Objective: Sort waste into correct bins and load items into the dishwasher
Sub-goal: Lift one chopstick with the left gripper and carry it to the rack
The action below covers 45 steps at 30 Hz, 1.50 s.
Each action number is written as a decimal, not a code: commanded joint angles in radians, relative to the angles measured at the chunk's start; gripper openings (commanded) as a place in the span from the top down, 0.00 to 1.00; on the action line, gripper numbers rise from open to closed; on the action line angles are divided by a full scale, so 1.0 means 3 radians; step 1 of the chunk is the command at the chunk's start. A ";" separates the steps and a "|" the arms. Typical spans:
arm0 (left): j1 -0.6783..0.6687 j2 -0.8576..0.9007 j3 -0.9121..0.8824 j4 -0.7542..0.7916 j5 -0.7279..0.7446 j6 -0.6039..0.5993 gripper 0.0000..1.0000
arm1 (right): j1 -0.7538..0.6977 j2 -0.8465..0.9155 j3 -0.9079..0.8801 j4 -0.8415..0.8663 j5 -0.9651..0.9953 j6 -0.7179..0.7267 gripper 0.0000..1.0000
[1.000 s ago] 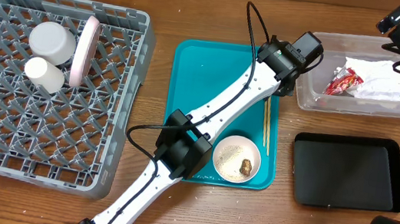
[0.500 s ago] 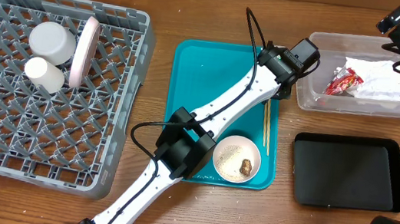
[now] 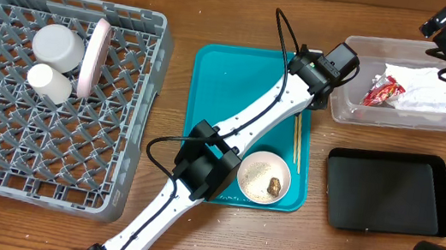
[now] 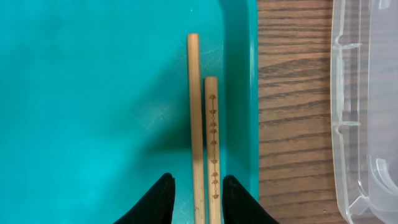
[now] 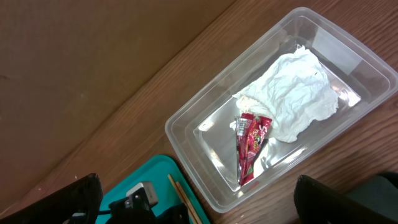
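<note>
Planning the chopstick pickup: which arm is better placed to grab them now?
Left. The left gripper hangs open astride the chopsticks on the teal tray, a finger on each side. The right gripper is off above the clear tub.

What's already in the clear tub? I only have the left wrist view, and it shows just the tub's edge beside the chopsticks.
Observer: The crumpled napkin and the red-and-white wrapper lie inside the clear tub.
Operator: Where's the bowl with the food?
Observer: The bowl, holding rice and a brown lump, sits in the near right corner of the teal tray.
Operator: Anything in the black tray?
Observer: The black tray holds nothing that I can see from overhead.
</note>
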 commanded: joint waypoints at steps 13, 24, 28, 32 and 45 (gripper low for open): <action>-0.0019 0.0284 -0.0015 -0.0060 -0.0060 -0.0086 0.70 | 0.0003 -0.0004 0.0032 0.0015 0.0009 0.0001 0.00; 0.0075 0.0258 -0.0004 -0.0151 0.0018 -0.0111 0.87 | 0.0003 -0.0004 0.0032 0.0015 0.0009 0.0001 0.00; 0.0132 0.0258 -0.0005 -0.0148 0.0109 -0.0112 0.87 | 0.0003 -0.0004 0.0032 0.0015 0.0009 0.0001 0.00; 0.0159 0.0257 -0.0004 -0.0174 0.0118 -0.0088 0.96 | 0.0003 -0.0004 0.0032 0.0015 0.0009 0.0001 0.00; 0.0586 -0.0451 0.0684 -0.1076 0.0099 0.1129 0.96 | 0.0003 -0.0004 0.0032 0.0015 0.0009 0.0001 0.00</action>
